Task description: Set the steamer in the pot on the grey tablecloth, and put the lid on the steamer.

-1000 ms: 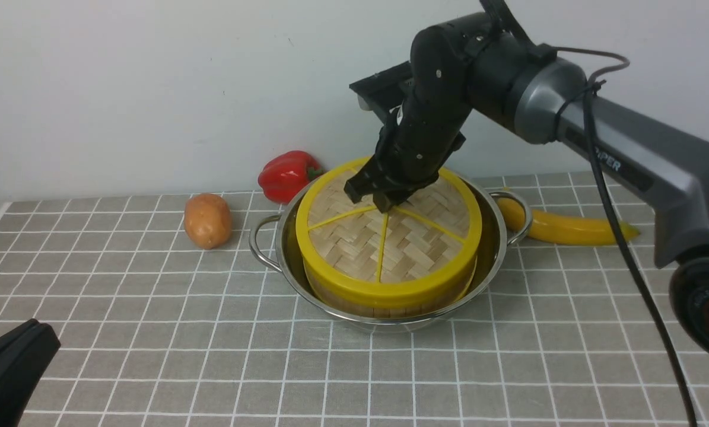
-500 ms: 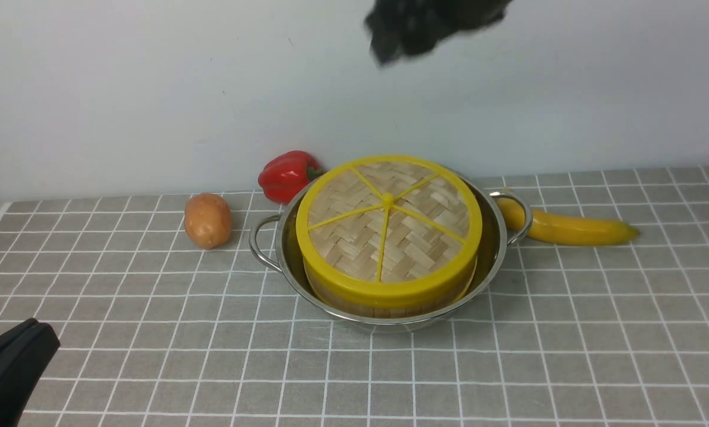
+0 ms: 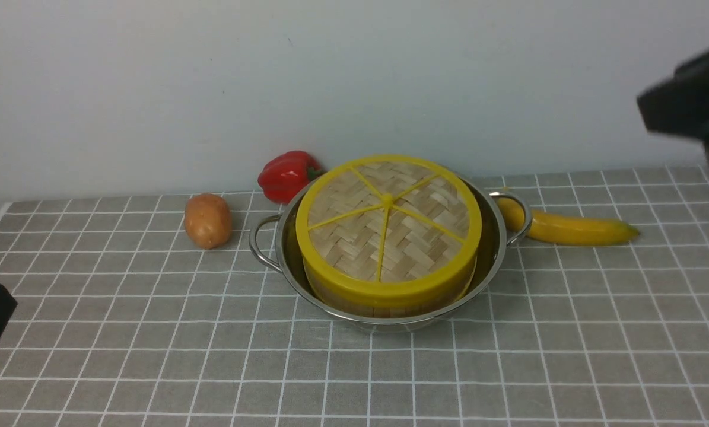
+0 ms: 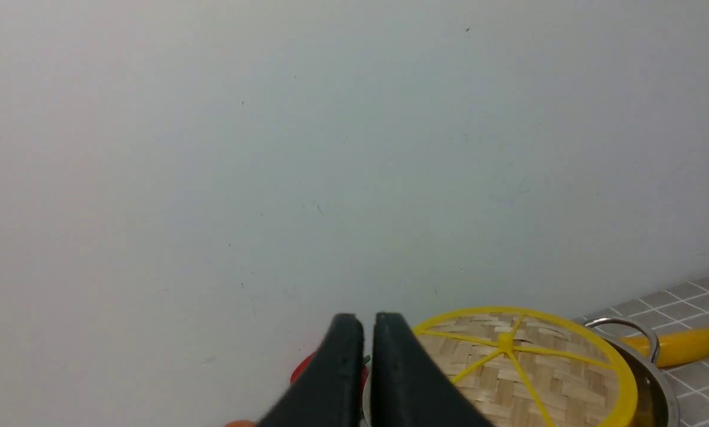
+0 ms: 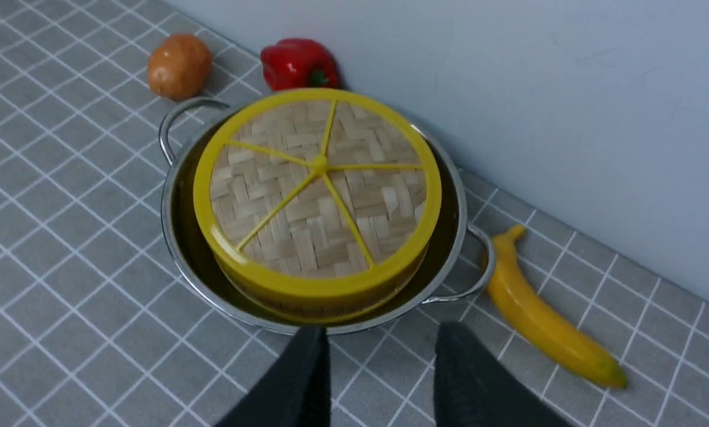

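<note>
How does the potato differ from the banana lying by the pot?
The potato is brown and stubby, an oval lump; the banana is yellow, long and slightly curved. The potato lies apart from the pot, on its left; the banana lies on its right, one end tucked behind a handle. Both rest on the grey tablecloth.

The front view looks down at a slant onto the grey tablecloth (image 3: pixel 152 356); both wrist views (angled differently) share the lid (image 5: pixel 318 190).
</note>
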